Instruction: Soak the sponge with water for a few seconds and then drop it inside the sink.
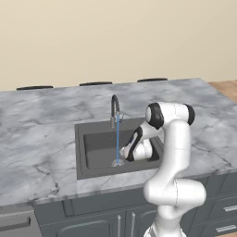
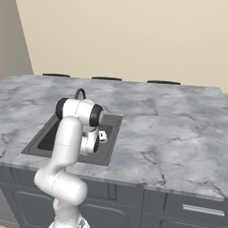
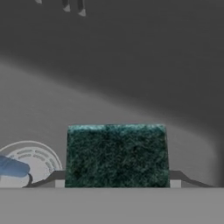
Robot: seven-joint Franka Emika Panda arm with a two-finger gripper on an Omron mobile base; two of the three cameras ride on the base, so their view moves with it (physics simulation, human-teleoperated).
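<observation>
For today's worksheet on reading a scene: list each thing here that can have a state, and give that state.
Curved dark gooseneck faucet: running.
Thin light-blue water stream: falling onto the round metal drain.
Green-topped sponge: held between the fingers, beside the stream.
Hand: shut on the sponge, down inside the dark grey sink basin.

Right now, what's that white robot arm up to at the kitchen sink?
The white arm has reached down into the square dark grey sink basin, its gripper shut on a small sponge with a dark green top. The thin light-blue stream of water runs from the curved dark faucet onto the round metal drain, just beside the sponge rather than on it.
</observation>
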